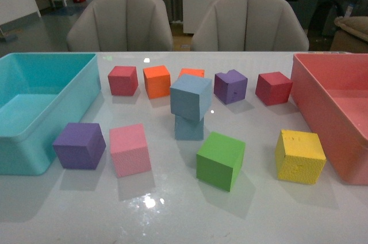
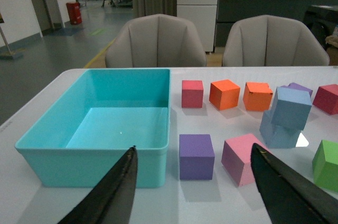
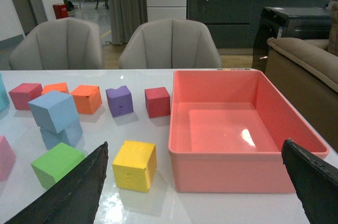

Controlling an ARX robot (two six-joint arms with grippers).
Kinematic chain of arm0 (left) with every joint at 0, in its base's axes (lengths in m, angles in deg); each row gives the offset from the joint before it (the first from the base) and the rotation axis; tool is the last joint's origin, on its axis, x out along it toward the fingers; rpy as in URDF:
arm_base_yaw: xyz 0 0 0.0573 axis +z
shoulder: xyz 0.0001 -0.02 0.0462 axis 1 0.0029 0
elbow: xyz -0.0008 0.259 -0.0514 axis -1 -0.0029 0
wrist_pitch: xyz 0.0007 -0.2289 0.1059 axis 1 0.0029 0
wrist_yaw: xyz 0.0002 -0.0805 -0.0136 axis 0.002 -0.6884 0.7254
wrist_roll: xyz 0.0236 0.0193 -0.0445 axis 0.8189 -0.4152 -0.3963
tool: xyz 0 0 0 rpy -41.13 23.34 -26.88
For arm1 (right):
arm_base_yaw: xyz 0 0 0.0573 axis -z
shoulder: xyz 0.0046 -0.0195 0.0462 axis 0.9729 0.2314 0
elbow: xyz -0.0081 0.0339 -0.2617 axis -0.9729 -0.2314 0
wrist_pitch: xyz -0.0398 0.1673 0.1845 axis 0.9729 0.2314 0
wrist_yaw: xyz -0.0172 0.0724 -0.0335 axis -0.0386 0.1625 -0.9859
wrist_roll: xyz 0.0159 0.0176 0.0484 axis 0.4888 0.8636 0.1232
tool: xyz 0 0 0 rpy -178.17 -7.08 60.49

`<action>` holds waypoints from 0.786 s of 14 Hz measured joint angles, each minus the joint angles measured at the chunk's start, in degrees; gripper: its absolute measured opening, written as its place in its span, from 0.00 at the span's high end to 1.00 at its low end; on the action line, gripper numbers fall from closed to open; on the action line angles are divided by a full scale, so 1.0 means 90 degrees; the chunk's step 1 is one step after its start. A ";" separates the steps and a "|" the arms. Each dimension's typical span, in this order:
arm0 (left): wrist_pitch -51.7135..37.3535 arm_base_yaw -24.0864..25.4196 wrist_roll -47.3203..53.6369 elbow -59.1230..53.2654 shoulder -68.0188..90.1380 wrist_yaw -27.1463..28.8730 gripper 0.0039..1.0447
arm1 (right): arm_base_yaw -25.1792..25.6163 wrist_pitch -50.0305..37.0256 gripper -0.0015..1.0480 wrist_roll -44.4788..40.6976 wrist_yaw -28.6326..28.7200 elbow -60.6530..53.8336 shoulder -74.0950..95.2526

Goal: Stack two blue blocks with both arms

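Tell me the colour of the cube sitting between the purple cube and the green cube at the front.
Pink cube, clearest in the front view.

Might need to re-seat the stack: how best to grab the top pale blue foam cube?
Grip the top pale blue foam cube across two opposite side faces, coming straight down from above. It sits twisted and overhanging on the lower blue cube, so turn the fingers to match its rotated faces. A side approach looks riskier: an orange cube and a purple cube stand close behind.
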 joint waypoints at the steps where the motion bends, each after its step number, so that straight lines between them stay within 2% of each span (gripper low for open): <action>1: 0.0000 0.0000 0.0000 0.0000 0.0000 0.0000 0.25 | 0.0000 0.0000 0.06 0.0000 0.0002 0.0000 0.0000; 3: 0.0000 0.0000 0.0010 -0.0002 0.0000 0.0000 0.04 | 0.0000 0.0000 0.06 0.0000 0.0000 0.0000 0.0000; 4: 0.0000 0.0000 0.0010 0.0000 0.0000 0.0000 0.07 | 0.0000 0.0000 0.06 0.0000 0.0000 0.0000 0.0000; 11: 0.0000 0.0000 0.0017 0.0000 0.0000 0.0000 0.06 | 0.0000 0.0000 0.06 0.0000 0.0000 0.0000 0.0000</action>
